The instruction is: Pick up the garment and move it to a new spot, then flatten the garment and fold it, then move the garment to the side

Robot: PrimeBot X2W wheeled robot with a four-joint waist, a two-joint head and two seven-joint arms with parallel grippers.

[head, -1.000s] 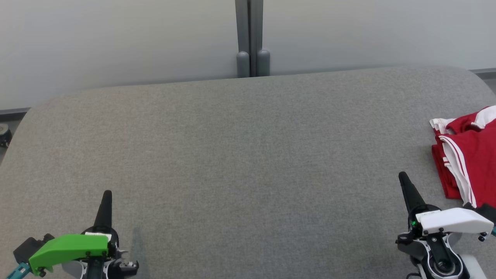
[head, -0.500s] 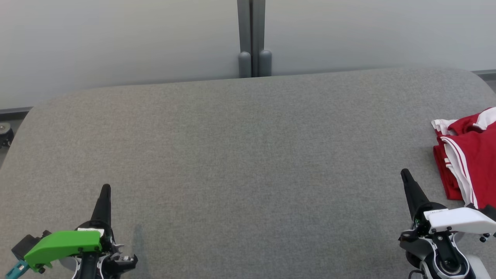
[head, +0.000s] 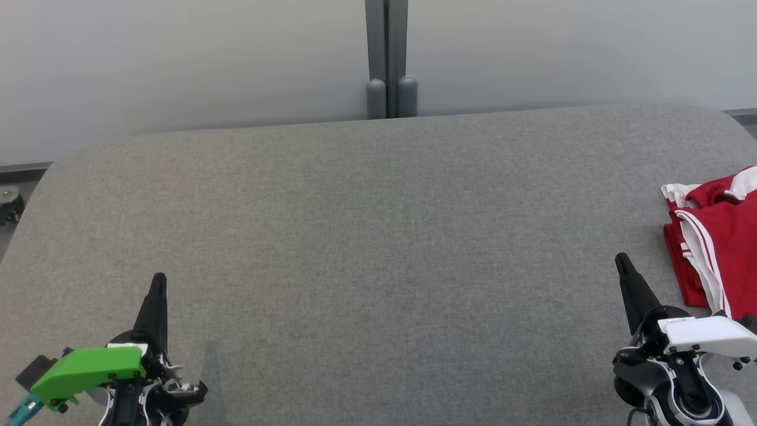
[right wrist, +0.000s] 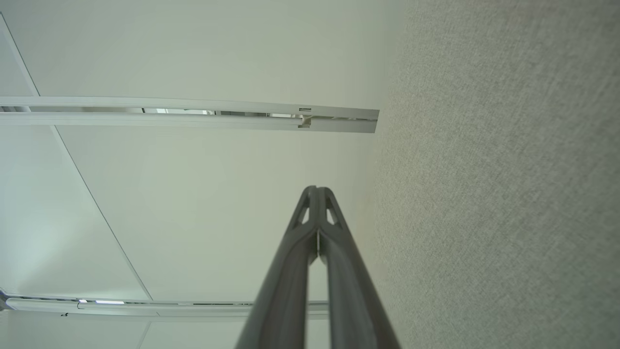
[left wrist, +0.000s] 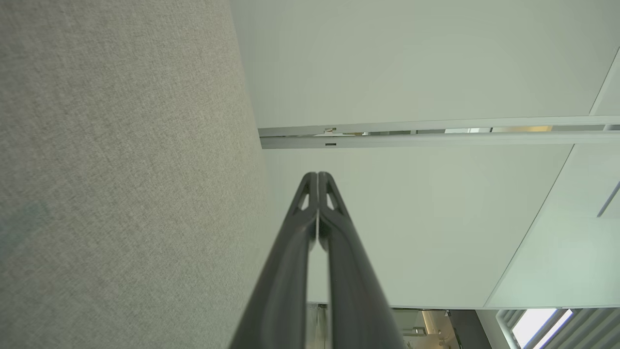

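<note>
Head view: garment (head: 718,242) lies just right of the right fingers (head: 622,264), left fingers (head: 158,283) well apart; both pairs pressed together, empty.

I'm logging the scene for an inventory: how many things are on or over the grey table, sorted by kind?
Garments: 1, the red and white garment, folded at the right edge of the table.
Grippers: 2, the left gripper and the right gripper, jaws shut, both empty.
Total: 3

No legible text, seemingly.
</note>
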